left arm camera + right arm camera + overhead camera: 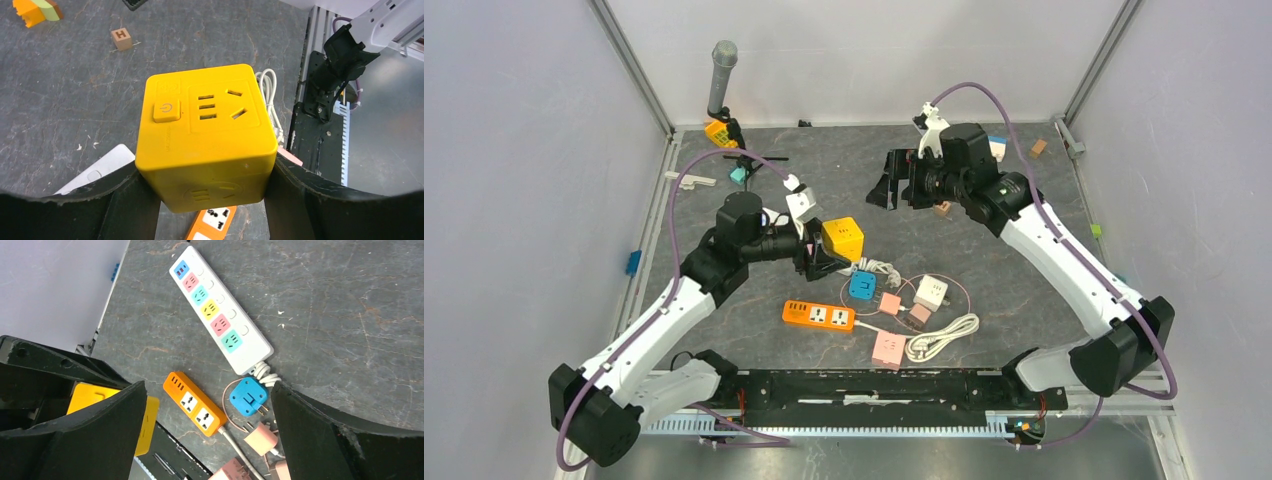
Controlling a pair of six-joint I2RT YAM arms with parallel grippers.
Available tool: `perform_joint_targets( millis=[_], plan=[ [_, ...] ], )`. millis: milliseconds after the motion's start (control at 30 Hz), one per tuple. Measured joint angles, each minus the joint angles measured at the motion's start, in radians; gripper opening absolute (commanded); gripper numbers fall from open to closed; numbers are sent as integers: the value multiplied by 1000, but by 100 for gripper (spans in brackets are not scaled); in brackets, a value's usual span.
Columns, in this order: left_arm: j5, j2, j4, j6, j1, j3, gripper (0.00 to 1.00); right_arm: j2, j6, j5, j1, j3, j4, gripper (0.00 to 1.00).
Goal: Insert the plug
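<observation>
My left gripper is shut on a yellow cube socket and holds it above the table. In the left wrist view the cube sits between both fingers, its power button and slots facing the camera. A blue plug with two prongs lies on the table beside an orange power strip. Pink plugs lie just below it. My right gripper hangs open and empty high over these, far from them in the top view.
A long white power strip with coloured sockets lies on the table. A white cube plug and a coiled white cable lie near the front. A wooden H block and a grey cylinder stand farther back.
</observation>
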Motion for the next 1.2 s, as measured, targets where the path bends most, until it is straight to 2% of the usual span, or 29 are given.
perform_joint_targets(
  millis=[567, 900, 1200],
  plan=[
    [-99, -15, -120, 70, 0, 0, 2, 28, 23, -55, 27, 58, 15, 98],
    [-261, 19, -286, 212, -1, 58, 2, 160, 85, -147, 153, 148, 8, 98],
    [-312, 27, -342, 271, 0, 76, 2, 282, 117, -201, 231, 182, -44, 98]
  ],
)
